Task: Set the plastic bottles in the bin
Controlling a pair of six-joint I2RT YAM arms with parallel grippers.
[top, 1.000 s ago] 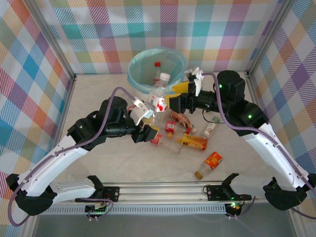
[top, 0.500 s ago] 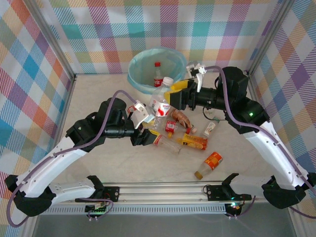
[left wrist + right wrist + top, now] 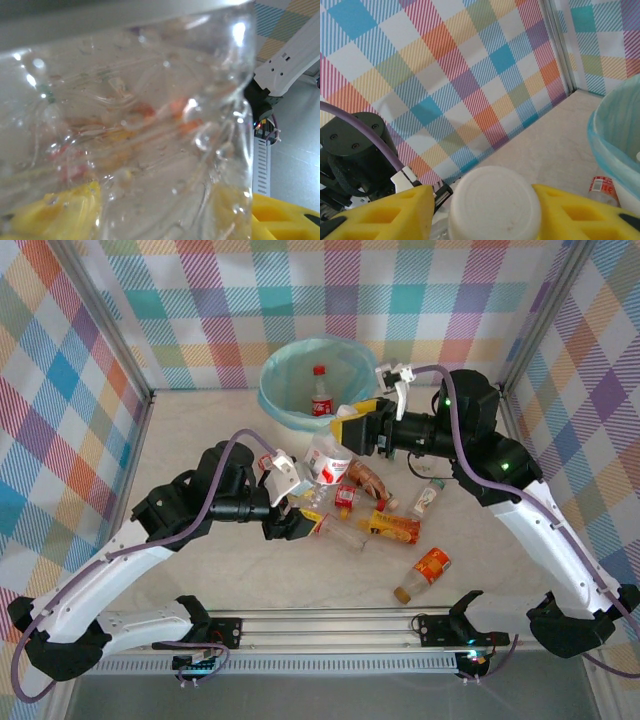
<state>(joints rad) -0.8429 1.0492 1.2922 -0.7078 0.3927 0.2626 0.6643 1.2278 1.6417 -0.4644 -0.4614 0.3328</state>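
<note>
Clear plastic, the bottle (image 3: 325, 458) runs lengthwise from our left gripper (image 3: 298, 502), clamped on its lower body, up to our right gripper (image 3: 348, 422). The right gripper's yellow fingers (image 3: 580, 215) flank the white cap (image 3: 495, 205), but we cannot tell whether they pinch it. The cap end points toward the bin (image 3: 272, 398).

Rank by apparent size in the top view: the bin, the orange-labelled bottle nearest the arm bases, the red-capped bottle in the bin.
1. bin
2. orange-labelled bottle
3. red-capped bottle, though it stands partly end-on to the camera, so the gap between the two bottles is unsure.
</note>
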